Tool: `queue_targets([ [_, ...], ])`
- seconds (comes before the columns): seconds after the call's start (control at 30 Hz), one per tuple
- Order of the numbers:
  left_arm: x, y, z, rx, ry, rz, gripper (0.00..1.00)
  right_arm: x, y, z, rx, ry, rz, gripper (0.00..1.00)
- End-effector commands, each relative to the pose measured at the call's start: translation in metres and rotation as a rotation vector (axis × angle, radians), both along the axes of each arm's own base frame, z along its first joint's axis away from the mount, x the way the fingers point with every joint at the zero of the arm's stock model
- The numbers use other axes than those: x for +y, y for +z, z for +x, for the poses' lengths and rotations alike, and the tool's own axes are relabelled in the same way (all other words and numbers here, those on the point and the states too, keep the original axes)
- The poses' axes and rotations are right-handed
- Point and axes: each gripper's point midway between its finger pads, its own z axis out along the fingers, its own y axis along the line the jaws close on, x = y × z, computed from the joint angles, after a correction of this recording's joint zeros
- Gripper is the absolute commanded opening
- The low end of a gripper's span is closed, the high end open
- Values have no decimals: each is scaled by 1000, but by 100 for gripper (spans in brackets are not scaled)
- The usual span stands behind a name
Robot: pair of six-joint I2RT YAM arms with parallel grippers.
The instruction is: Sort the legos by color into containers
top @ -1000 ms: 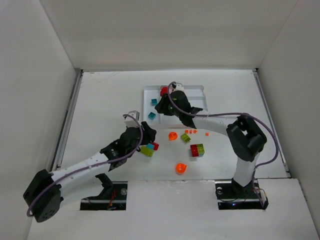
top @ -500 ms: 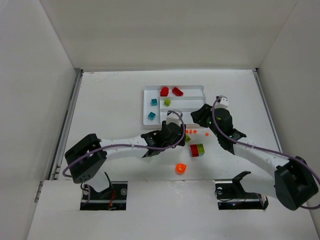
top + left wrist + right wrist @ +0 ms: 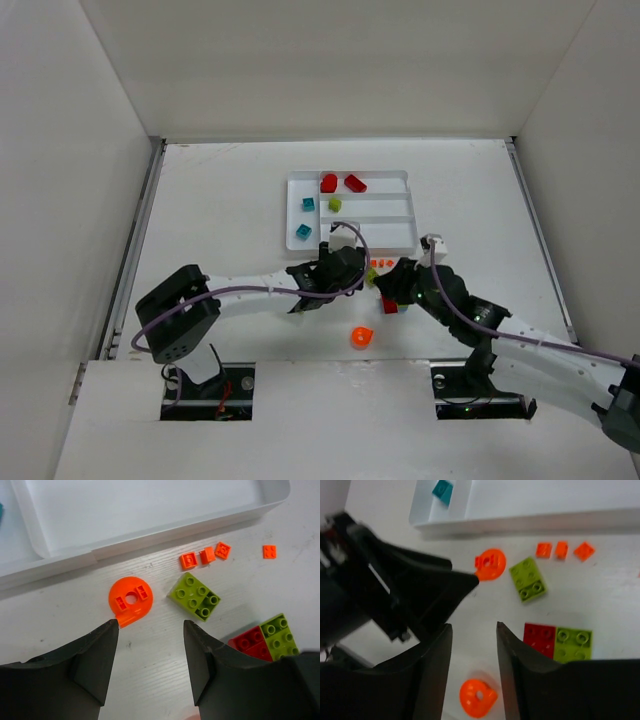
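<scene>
White walls box in a white bench. The tray (image 3: 384,214) lies toward its far edge and holds red bricks (image 3: 341,183), teal bricks (image 3: 303,231) and one lime brick (image 3: 335,204). Loose legos (image 3: 196,596) lie between the tray and the near edge. The left gripper (image 3: 150,630) hangs partly open and empty. The orange round piece (image 3: 131,600) lies just ahead of its fingertips, off-centre to the gap. It should probably centre first, descend squarely and close gently so the disc doesn't skid. The right gripper (image 3: 474,627), likewise partly open and empty, hovers beside the red-and-green pair (image 3: 557,640), so the arms need room.
</scene>
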Motion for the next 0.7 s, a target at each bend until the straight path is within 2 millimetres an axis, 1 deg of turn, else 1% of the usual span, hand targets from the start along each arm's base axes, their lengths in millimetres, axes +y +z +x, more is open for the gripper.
queue_targets([
  [0.0,22,23,9,-44,82,-33,51,-4,-21,-32,87,5,-52,49],
  [0.07,29,27,13,-48,100,-49,51,3,-27,-50,123,44,-60,55],
  [0.13,38,32,17,-58,118,-65,51,11,-34,-64,161,88,-84,63],
  [0.2,45,37,19,-65,129,-77,51,17,-47,-73,204,111,-129,66],
  [0.27,51,40,19,-72,135,-90,52,20,-61,-81,250,121,-175,66],
  [0.33,55,42,18,-83,135,-104,52,23,-73,-87,287,125,-211,66],
  [0.43,59,42,16,-93,134,-126,52,32,-83,-92,319,126,-217,65],
  [0.53,58,41,13,-86,119,-148,52,44,-85,-91,332,135,-190,61],
  [0.67,54,37,9,-73,87,-152,52,54,-91,-95,366,161,-171,52],
])
